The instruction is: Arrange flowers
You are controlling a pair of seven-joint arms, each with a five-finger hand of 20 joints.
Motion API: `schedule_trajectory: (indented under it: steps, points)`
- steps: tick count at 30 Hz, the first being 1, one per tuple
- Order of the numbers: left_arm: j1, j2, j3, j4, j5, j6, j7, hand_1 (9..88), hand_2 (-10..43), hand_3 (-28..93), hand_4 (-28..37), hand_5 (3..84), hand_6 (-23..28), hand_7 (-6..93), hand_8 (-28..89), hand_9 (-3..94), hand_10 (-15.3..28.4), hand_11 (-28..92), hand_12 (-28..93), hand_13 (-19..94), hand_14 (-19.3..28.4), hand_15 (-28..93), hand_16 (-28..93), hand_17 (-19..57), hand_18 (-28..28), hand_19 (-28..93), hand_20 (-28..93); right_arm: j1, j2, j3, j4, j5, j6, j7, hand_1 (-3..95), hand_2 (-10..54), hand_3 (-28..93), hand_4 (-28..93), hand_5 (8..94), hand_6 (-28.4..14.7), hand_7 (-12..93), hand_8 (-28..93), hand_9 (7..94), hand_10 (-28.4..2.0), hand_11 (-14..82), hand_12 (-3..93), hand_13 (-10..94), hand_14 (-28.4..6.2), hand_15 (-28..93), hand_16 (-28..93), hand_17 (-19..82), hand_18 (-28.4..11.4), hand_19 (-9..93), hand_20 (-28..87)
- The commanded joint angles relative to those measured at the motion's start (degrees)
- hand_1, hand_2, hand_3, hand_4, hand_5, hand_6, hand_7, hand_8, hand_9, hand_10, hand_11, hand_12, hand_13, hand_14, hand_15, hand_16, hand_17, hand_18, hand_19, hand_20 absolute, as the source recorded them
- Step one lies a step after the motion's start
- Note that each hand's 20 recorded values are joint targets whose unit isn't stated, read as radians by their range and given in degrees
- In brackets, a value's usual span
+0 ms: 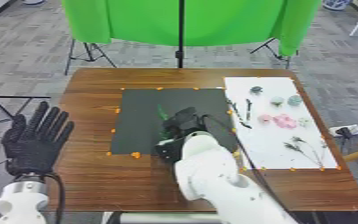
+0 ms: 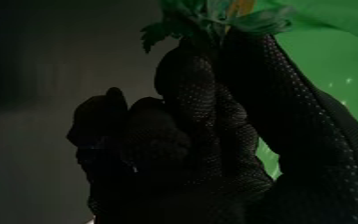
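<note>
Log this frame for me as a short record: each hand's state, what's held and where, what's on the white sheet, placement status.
right_hand: fingers and thumb pinching a green leafy sprig
right_hand_position: above the black mat
left_hand: open, beside the table's left edge, holding nothing
white_sheet: right of the mat; bears pink flowers, dark twigs, thin-stemmed sprigs
placement: leafy sprig not yet released; contact with mat cannot be told
</note>
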State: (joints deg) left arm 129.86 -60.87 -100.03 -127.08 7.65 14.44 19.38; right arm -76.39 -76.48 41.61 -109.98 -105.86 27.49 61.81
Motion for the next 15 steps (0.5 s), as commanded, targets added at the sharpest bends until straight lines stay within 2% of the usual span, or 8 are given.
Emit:
schedule_trajectory:
  steps: [1,2,3,5,6,9,11,15]
  points:
    - [-3.61,2.12,2.80,1.62,-0.20,1.22,-3.59,22.4,14.5,76,-28.3,39.9,6.1,8.1,-8,32.6,11.8,12,9,24,10.4,15,-4,-3.2,11.1,19,13,1.39,-5.50,-5.96,8.15,-5.92,1.00,0.75,56.3,-9.5,73,-23,65.8,-3.3,58,13,77.0,-14.1,46.6,48.0,75,-13.1,82,32,40,-28.3,93,41]
    - [-3.60,2.18,2.93,1.53,-0.12,1.12,-3.19,22.4,14.5,76,-28.3,39.9,6.1,8.1,-8,32.6,11.8,12,9,24,10.4,15,-4,-3.2,11.1,19,13,1.83,-5.87,-6.28,9.26,-5.72,1.80,0.00,56.3,-9.5,73,-23,65.3,-3.5,58,12,76.9,-14.3,46.2,48.0,75,-13.1,82,32,40,-28.3,93,41]
    - [-3.95,2.21,3.08,1.68,-0.09,1.11,-3.63,22.5,14.5,76,-28.3,39.9,6.1,8.1,-8,32.5,11.8,12,9,24,10.4,16,-3,-3.2,11.1,19,13,1.82,-6.15,-6.23,9.92,-5.53,2.75,-0.32,55.9,-9.5,74,-23,64.6,-3.7,58,12,76.4,-14.4,45.4,47.9,74,-13.2,82,32,40,-28.3,93,41]
    - [-4.40,2.43,3.27,1.83,-0.12,1.10,-3.45,22.6,14.6,76,-28.3,39.9,6.1,8.1,-8,32.5,11.8,12,9,24,10.5,16,-3,-3.2,11.1,19,13,2.30,-6.85,-6.27,11.25,-6.96,3.85,0.00,54.7,-9.5,75,-24,62.8,-4.3,59,10,75.2,-14.7,43.5,48.2,73,-13.5,81,32,39,-28.4,93,40]
    - [-4.57,2.55,3.30,1.94,-0.14,1.32,-3.95,22.6,14.6,76,-28.3,39.9,6.1,8.1,-8,32.5,11.8,12,9,24,10.6,16,-3,-3.3,11.1,19,13,2.05,-7.06,-6.06,11.37,-7.43,4.18,0.28,54.0,-9.5,76,-24,61.0,-4.8,59,8,73.3,-15.3,43.6,46.8,72,-13.9,81,31,38,-28.4,93,39]
    - [-4.12,2.22,2.95,1.95,-0.32,0.74,-3.44,22.5,14.5,76,-28.3,39.9,6.1,8.0,-8,32.5,11.8,12,9,24,11.0,17,-3,-3.3,11.1,19,13,2.17,-6.70,-6.57,11.14,-7.89,4.87,-0.34,53.0,-9.5,77,-24,56.7,-6.5,58,6,70.0,-16.4,43.6,46.0,70,-14.5,81,31,37,-28.4,93,39]
    - [-3.97,2.19,2.78,1.92,-0.36,0.60,-3.26,22.6,14.6,76,-28.3,39.8,6.1,8.1,-8,32.5,11.8,12,9,24,11.1,17,-3,-3.3,11.1,19,13,1.91,-6.51,-6.47,10.79,-7.29,4.30,-0.50,52.2,-9.5,77,-25,54.1,-8.0,56,4,67.3,-17.5,43.8,43.5,69,-15.0,81,30,37,-28.4,93,38]
    - [-3.39,1.77,2.35,1.83,-0.33,-0.18,-2.67,22.6,14.5,76,-28.3,39.8,6.0,8.2,-8,32.6,11.8,12,9,24,11.3,17,-3,-3.3,11.1,19,13,2.03,-5.68,-6.85,9.95,-6.45,2.82,-0.89,51.5,-9.5,77,-25,53.9,-8.8,54,3,66.6,-17.5,43.1,41.7,68,-15.4,81,29,36,-28.4,93,37]
